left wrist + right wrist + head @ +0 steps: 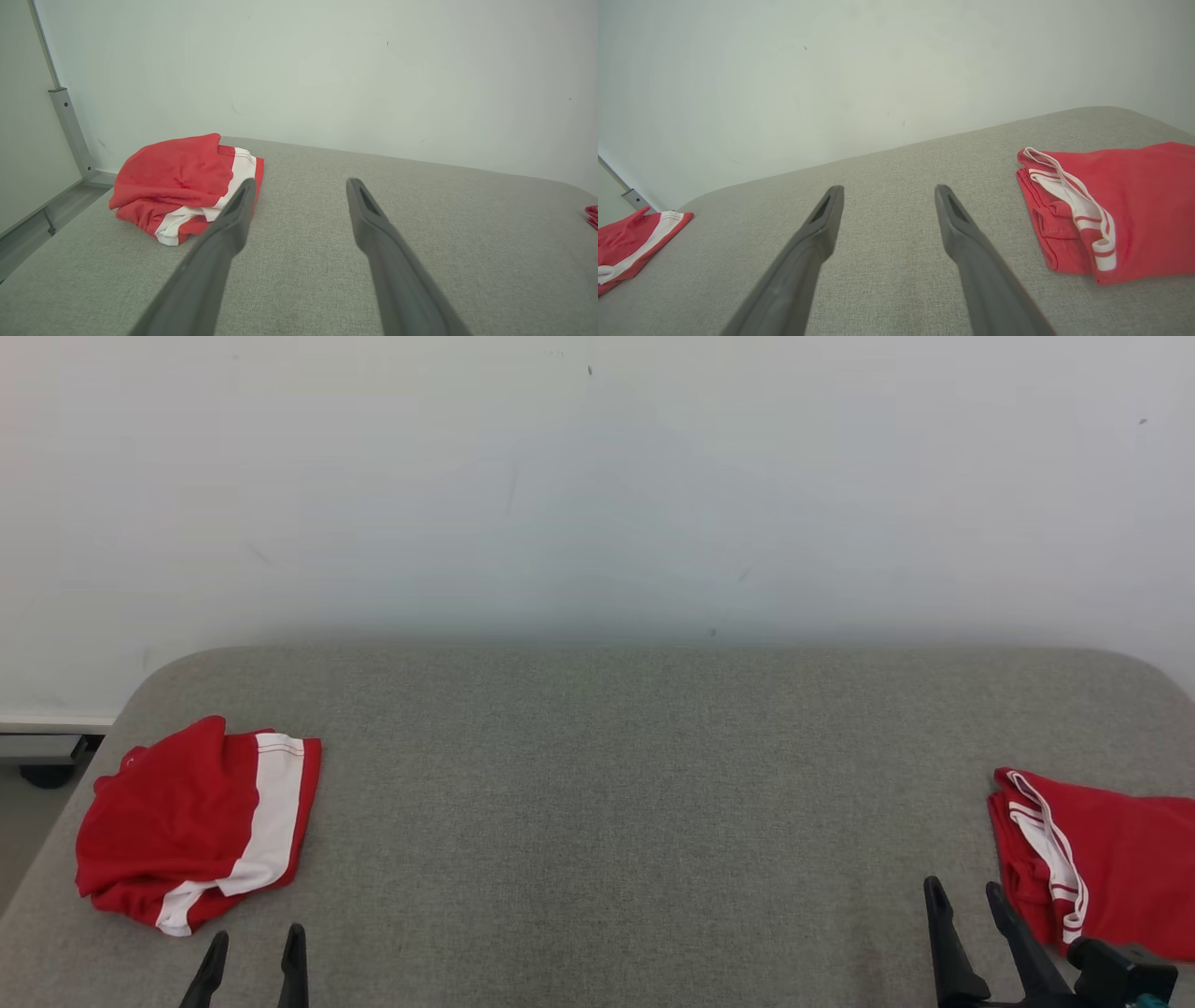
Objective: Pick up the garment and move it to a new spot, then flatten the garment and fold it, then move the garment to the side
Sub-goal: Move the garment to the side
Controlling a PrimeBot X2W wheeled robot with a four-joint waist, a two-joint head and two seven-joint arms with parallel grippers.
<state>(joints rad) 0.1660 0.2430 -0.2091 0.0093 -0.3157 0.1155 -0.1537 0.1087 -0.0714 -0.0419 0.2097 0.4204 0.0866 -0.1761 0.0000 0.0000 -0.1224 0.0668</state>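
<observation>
A crumpled red garment with a broad white stripe (201,821) lies at the left end of the grey cushioned surface (616,784); it also shows in the left wrist view (182,186) and at the edge of the right wrist view (633,242). A second red garment with thin white stripes (1092,859) lies folded at the right end, seen close in the right wrist view (1106,210). My left gripper (254,947) hovers open just in front of the left garment, empty (301,186). My right gripper (962,891) stands open and empty (887,193), just left of the right garment.
A pale wall (597,485) rises directly behind the surface. Past the left end there is floor with a metal frame and a dark caster (47,770). The surface has rounded back corners.
</observation>
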